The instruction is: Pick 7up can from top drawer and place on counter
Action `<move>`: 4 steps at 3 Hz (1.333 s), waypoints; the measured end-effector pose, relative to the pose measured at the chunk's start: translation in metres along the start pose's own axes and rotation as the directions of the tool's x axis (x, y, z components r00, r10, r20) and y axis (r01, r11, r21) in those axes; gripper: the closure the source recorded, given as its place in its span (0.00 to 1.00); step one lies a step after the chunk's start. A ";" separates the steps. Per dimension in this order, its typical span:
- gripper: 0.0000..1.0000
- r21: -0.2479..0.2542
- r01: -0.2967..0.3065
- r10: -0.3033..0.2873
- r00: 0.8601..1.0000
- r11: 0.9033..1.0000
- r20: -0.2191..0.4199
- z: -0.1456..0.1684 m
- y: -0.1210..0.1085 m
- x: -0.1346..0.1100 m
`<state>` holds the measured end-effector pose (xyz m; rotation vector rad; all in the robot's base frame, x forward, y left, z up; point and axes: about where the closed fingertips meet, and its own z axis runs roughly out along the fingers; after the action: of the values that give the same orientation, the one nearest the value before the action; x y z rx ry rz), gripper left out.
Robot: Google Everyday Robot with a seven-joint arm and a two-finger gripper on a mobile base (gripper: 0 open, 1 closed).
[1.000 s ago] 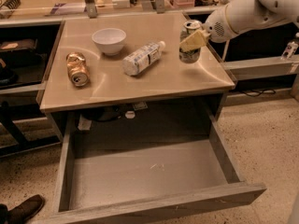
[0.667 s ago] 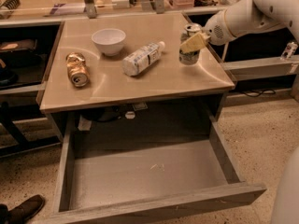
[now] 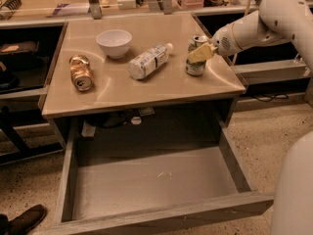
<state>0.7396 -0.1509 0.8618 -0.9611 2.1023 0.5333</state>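
- At the 3 o'clock side of the glossy tan-beige square counter, you have the small, dented, silver-topped, pale green-and-white 7up can. It is upright, and its base looks to be down on the surface.
- What changed: against a second ago the can sits lower in view and a touch toward 6 o'clock. Nothing else on the top has shifted, so read this as the can lowered onto the counter.
- The pale-tipped two-finger gripper on the white arm comes in from 2 o'clock and lies across the can's upper body, touching it. The claw is still clamped on the can.
- The wide, shallow grey wooden top drawer, at 6 o'clock of the counter, is pulled out with no can in it, so count the pick as done.
- Neighbours:
  - The clear plastic bottle with a white label lies at 9 o'clock of the can, near it but apart.
  - The round white bowl is at 10 o'clock.
  - The gold-brown dented can is well apart, at the 9 o'clock edge.
- Judgement: the placing is nearly finished. What is left is to let go and back out toward 2 o'clock.
- Risk: the can stands near the 3 o'clock edge and is dented, so a dragging claw could tip it.
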 end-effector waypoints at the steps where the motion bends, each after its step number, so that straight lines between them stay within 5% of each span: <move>1: 1.00 -0.012 -0.010 0.010 1.000 1.000 0.000 0.004 0.000 0.002; 4: 0.35 -0.012 -0.010 0.010 1.000 1.000 0.000 0.004 0.000 0.002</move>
<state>0.7404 -0.1495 0.8578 -0.9580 2.1073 0.5519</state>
